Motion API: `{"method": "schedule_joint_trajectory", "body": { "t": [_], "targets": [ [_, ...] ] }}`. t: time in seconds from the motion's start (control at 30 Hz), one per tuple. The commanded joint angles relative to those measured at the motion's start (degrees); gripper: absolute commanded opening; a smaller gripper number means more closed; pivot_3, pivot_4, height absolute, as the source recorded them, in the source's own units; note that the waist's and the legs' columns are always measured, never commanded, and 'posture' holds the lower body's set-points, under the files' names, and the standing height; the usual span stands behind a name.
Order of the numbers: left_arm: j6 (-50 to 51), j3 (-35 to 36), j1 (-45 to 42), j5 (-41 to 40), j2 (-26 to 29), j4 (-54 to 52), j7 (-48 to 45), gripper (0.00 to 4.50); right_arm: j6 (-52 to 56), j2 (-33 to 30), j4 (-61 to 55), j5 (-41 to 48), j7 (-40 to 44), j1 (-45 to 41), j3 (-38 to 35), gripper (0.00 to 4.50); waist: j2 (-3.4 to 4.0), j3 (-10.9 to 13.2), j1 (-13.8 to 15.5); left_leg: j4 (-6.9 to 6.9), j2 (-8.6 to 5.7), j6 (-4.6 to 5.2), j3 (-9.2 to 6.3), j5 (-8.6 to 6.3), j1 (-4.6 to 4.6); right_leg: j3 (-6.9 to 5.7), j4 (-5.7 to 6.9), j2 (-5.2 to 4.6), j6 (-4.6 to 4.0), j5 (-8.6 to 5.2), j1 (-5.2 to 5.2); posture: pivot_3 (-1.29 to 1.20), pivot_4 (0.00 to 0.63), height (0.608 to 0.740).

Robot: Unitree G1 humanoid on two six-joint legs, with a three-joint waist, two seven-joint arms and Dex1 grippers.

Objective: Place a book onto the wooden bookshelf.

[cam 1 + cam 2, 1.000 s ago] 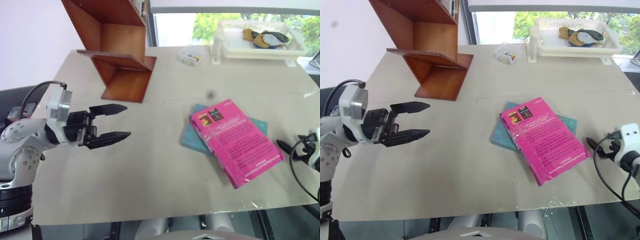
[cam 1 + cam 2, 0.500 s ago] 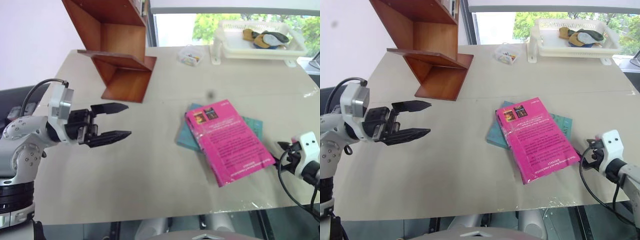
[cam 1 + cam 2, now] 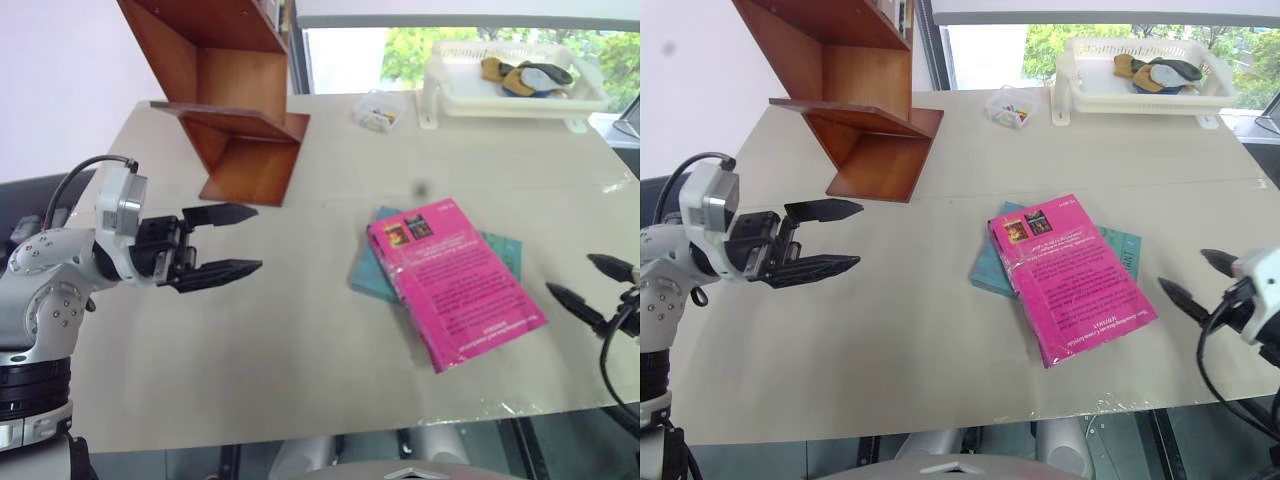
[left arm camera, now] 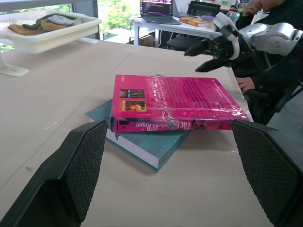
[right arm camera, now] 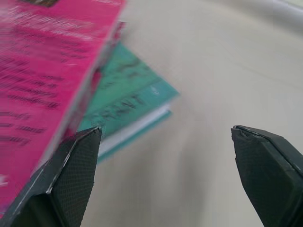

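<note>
My counter (image 3: 300,350) reads as smooth, matt beige laminate. The wooden bookshelf (image 3: 235,120) near its far left corner shows glossy reddish-brown boards. The book (image 3: 452,283) gleams: bright pink paper cover under shiny, crinkled plastic wrap, lying on a matt teal book (image 4: 147,142) with white paper page edges. At the far right edge, the basket tray (image 3: 515,90) is white slotted plastic. On my left gripper (image 3: 232,241), the finger pads (image 4: 80,161) look like finely textured black rubber.
</note>
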Motion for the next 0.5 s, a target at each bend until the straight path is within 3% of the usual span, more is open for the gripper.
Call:
{"method": "schedule_joint_trajectory", "body": {
  "t": [0.03, 0.27, 0.5],
  "targets": [
    [-1.21, 1.66, 0.35, -0.18, 1.06, -0.61, -1.3, 4.48, -3.6, -0.75, 2.9, -3.47, -2.15, -3.09, 1.11, 4.5, 0.0, 0.0, 0.0, 0.0, -0.01, 0.0, 0.03, 0.0, 0.0, 0.02, 0.01, -0.01, 0.0, 0.0, -0.01, 0.0, 0.15, 0.74],
    [-2.53, 2.17, 0.95, 0.47, 0.8, -1.09, -0.77, 4.48, -6.24, -0.16, 1.64, -1.57, 1.9, -3.79, 4.56, 4.5, -0.01, 0.01, 0.21, 0.0, 0.0, 0.0, -0.04, 0.0, -0.05, -0.02, -0.02, -0.02, -0.01, 0.0, -0.02, 0.0, 0.15, 0.74],
    [-2.42, 2.23, 1.41, 0.54, 0.54, -1.72, -0.24, 4.48, -4.44, 2.25, -0.34, -1.82, -0.65, -6.94, 9.16, 4.5, -0.01, 0.01, 0.04, 0.0, 0.01, 0.0, -0.04, 0.0, -0.03, -0.01, 0.01, -0.01, -0.01, 0.0, -0.02, 0.0, 0.15, 0.74]
  ]
}}
